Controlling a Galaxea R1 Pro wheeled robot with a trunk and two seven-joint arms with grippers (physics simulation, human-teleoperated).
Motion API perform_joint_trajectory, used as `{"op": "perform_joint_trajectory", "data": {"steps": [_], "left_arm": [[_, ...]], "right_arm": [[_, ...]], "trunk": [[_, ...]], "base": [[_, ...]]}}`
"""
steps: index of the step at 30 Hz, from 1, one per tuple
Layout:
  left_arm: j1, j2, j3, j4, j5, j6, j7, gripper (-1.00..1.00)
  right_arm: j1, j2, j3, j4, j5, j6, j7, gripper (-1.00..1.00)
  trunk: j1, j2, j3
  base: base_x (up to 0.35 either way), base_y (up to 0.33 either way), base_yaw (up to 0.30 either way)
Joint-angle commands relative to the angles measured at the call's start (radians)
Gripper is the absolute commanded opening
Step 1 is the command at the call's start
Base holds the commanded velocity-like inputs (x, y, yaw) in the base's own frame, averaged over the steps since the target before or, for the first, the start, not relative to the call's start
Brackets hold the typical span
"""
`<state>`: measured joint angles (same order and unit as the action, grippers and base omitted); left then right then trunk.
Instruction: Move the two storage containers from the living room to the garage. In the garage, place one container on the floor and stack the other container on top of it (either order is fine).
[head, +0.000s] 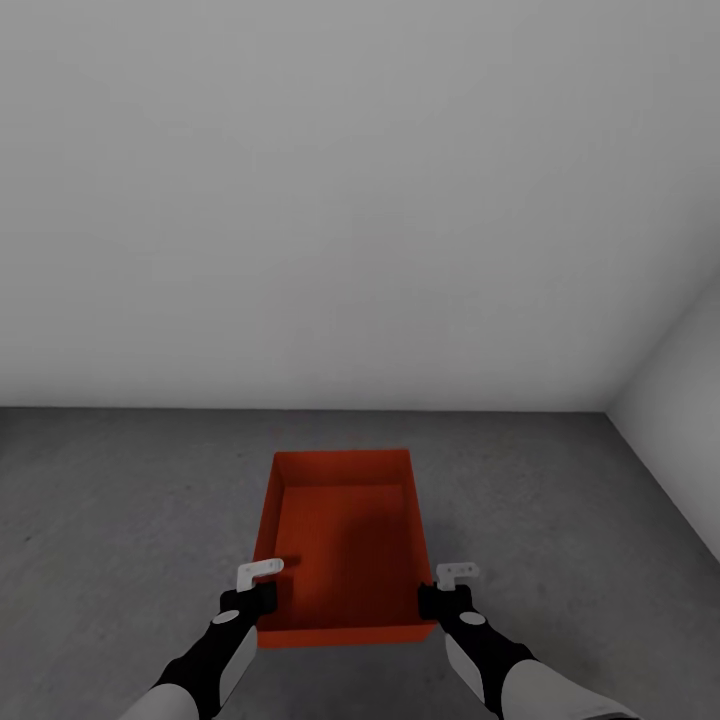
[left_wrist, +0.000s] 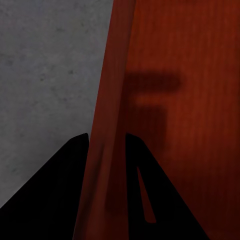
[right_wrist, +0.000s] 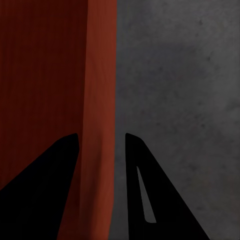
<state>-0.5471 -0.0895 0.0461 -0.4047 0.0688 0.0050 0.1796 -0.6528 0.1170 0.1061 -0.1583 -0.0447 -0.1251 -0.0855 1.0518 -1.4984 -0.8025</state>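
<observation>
While I am pinching the storage container (head: 345, 535) at 6 o'clock over the floor (head: 120, 500), left gripper (head: 262, 578) and right gripper (head: 452, 580) each straddling a side wall, uneven release is risking a tilted drop.

The orange-red open-topped rectangular container (head: 345, 540) hides the dark grey concrete floor (head: 120, 500) beneath it; its near corners are covered by the black grippers' fingers (head: 260, 571).
</observation>
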Motion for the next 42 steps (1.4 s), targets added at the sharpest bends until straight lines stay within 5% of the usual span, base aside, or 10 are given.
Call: {"op": "perform_joint_trajectory", "data": {"steps": [1, 42], "left_arm": [[-0.001, 0.0, 0.001, -0.054, 0.0, 0.001, 0.003, -1.0], [0.0, 0.0, 0.001, -0.054, 0.0, 0.001, 0.003, -1.0]], "right_arm": [[-0.001, -0.007, -0.008, 0.005, -0.01, -0.004, -0.02, -1.0], [-0.001, -0.007, -0.008, 0.005, -0.01, -0.003, -0.02, -1.0]], "trunk": [[0.004, -0.008, -0.004], [0.161, -0.295, -0.132]], "base": [[0.0, 0.0, 0.0], [0.0, 0.0, 0.0]]}}
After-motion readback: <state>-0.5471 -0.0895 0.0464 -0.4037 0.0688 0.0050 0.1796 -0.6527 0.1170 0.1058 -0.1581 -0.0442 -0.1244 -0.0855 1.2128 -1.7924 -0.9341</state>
